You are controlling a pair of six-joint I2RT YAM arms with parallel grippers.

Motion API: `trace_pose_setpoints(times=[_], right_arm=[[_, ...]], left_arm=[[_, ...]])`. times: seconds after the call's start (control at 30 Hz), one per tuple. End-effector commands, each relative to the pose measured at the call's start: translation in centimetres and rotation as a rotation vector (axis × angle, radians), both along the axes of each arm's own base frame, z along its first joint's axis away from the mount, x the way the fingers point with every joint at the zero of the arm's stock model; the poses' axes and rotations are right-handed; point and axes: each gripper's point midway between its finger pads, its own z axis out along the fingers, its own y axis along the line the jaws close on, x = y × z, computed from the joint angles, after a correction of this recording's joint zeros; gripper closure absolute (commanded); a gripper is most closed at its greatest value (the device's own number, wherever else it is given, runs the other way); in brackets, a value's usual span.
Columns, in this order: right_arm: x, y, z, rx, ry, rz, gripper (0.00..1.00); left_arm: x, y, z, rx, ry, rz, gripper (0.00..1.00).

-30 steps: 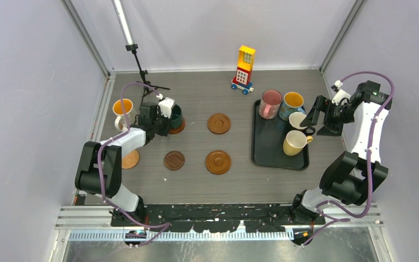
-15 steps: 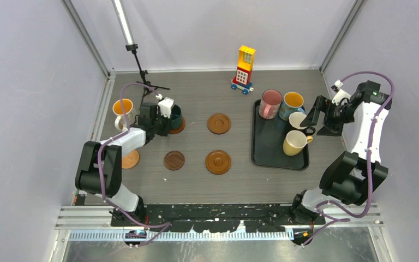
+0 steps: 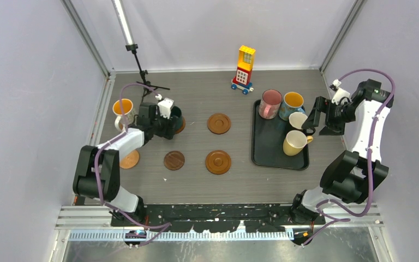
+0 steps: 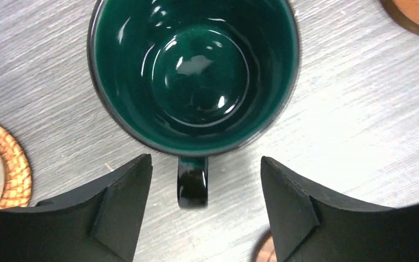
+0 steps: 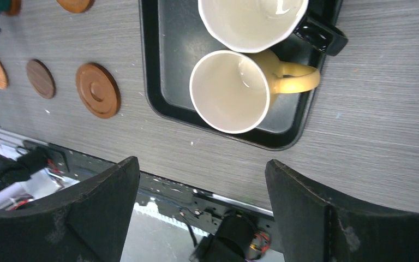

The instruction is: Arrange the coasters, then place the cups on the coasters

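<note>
Six coasters (image 3: 219, 123) on grey wood-grain desk (image 3: 196, 93), six cups (image 3: 270, 102), four on black tray (image 3: 262, 155) at 3 o'clock, dark green cup (image 3: 173, 115) on a coaster at 10 o'clock, left gripper (image 4: 203, 169) spread astride its handle, right gripper (image 5: 202, 164) spread above tray, pale lilac walls (image 3: 33, 82).

Left fingers (image 4: 117, 215) newly off green mug (image 4: 196, 76)

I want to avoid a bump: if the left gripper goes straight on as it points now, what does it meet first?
Probably the green mug: its handle lies right ahead, between the open fingers of the left gripper. Depth is unclear.
</note>
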Motion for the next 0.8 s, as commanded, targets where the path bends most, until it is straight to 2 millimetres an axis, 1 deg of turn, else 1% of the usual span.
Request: trace_pose_setpoints(times=[0.0,0.07,0.13,0.17,0.23,0.33,0.4,0.57,0.67,0.77], right_arm=[[-1.0,-1.9,0.8,-0.149,-0.011,0.154,0.11],[-1.4,-3.1,0.6,-0.218,0.004,0.233,0.11],[-1.2,-4.4,0.0,-0.275,0.022,0.290,0.11],[-1.0,-5.1,-0.4,-0.300,0.032,0.306,0.11],[-0.1,-6.5,-1.2,-0.344,0.046,0.307,0.11],[1.4,-8.1,-2.2,-0.388,0.056,0.294,0.15],[1.9,-8.7,-3.0,-0.397,0.069,0.300,0.18],[2.4,-9.3,-4.6,-0.395,0.113,0.319,0.27],[2.8,-9.3,-5.1,-0.387,0.115,0.302,0.28],[3.1,-8.9,-5.5,-0.365,0.104,0.294,0.28]], left_arm=[[-0.8,-0.4,5.2,-0.031,-0.067,-0.040,0.20],[-1.7,-0.6,7.0,-0.029,-0.082,-0.078,0.11],[-2.6,-1.0,8.7,-0.028,-0.092,-0.136,0.02],[-3.2,-1.3,9.5,-0.031,-0.094,-0.171,0.01],[-4.1,-1.8,10.9,-0.038,-0.092,-0.223,0.00],[-5.3,-2.7,12.2,-0.043,-0.085,-0.284,0.00],[-5.9,-3.4,12.7,-0.051,-0.087,-0.317,0.00],[-7.6,-5.0,12.2,-0.062,-0.070,-0.360,0.00],[-8.4,-5.7,11.8,-0.066,-0.060,-0.374,0.00],[-8.8,-6.4,11.7,-0.071,-0.062,-0.390,0.00]])
